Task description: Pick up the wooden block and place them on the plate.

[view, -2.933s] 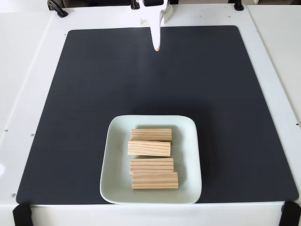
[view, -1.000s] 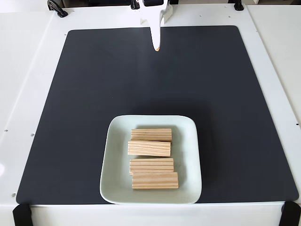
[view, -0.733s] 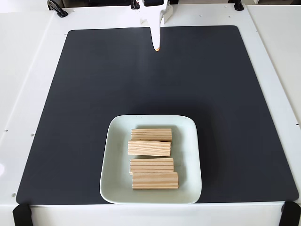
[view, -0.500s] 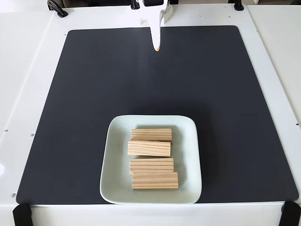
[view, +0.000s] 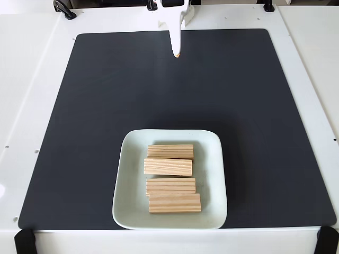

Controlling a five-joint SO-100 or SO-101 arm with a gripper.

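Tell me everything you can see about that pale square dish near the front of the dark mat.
The pale mint-white square plate has rounded corners and a raised rim, and looks like glazed ceramic. It sits flat on the black mat, near the mat's front edge in the fixed view. Four light tan wooden blocks lie inside it in a rough column, grain running sideways. Nothing else touches it.

A dark mat (view: 106, 106) covers a brightly lit white table (view: 26, 79).
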